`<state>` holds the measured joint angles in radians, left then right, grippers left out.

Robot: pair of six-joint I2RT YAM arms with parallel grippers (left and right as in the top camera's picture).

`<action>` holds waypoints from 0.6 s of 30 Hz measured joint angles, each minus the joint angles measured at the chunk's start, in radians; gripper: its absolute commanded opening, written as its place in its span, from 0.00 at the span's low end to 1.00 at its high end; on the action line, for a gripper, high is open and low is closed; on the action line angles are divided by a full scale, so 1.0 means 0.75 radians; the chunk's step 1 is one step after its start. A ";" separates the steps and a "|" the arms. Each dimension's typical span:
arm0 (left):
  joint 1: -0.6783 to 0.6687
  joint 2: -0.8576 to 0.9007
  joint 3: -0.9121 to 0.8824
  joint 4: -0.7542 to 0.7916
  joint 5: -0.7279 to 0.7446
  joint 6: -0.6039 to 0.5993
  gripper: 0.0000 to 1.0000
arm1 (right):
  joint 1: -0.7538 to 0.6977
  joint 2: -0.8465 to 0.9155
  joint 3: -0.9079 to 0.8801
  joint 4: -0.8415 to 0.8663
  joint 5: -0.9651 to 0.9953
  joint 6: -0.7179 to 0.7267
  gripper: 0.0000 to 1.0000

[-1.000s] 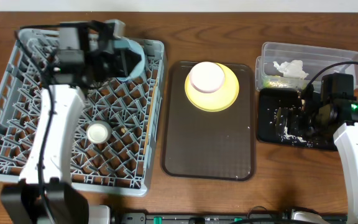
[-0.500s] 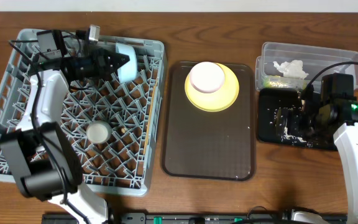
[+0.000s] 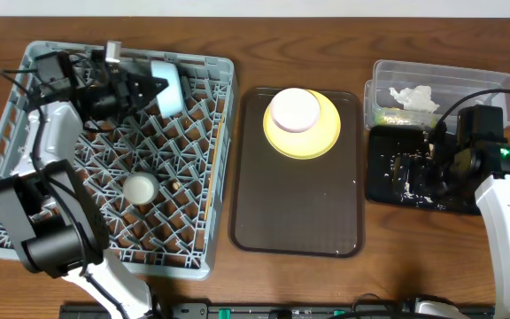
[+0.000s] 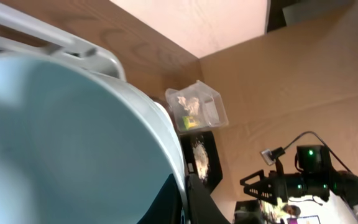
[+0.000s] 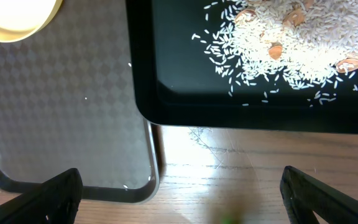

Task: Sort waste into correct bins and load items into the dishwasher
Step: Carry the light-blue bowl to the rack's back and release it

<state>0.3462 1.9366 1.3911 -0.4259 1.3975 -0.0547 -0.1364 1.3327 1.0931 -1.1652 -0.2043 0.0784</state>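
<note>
The light-blue bowl [image 3: 168, 86] stands on edge at the back of the grey dishwasher rack [image 3: 184, 239], and my left gripper [image 3: 151, 87] is shut on its rim. In the left wrist view the bowl [image 4: 61, 137] fills the left side, with the rim pinched between dark fingers [image 4: 197, 202]. The white bowl [image 3: 295, 109] sits in the pale-yellow plate [image 3: 312, 139]. The clear tub [image 3: 467, 75] holds the tissue [image 3: 414, 96] and the wrapper [image 3: 383, 113]. My right gripper [image 3: 405, 173] hovers open over the black tray [image 3: 379, 190]. That tray holds the crumbs [image 5: 278, 43].
The plate rests at the far end of a brown serving tray [image 3: 295, 204] between the rack and the bins. A small white cup [image 3: 140, 188] stands in the middle of the rack. Bare wood shows in front of the black tray [image 5: 229, 168].
My left arm has swung left and drawn back, carrying the blue bowl a little left along the rack's back edge. The right arm has not moved.
</note>
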 measured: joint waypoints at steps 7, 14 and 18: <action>0.040 0.005 0.000 -0.058 -0.065 0.000 0.14 | 0.000 0.000 0.000 -0.002 0.000 0.001 0.99; 0.073 0.037 0.000 -0.202 -0.229 -0.001 0.15 | 0.000 0.000 0.000 -0.002 0.000 0.000 0.99; 0.112 0.038 0.000 -0.274 -0.261 -0.002 0.24 | 0.000 0.000 0.000 -0.002 0.000 0.000 0.99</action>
<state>0.4305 1.9648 1.3911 -0.6312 1.2018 -0.0559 -0.1364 1.3327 1.0931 -1.1667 -0.2043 0.0784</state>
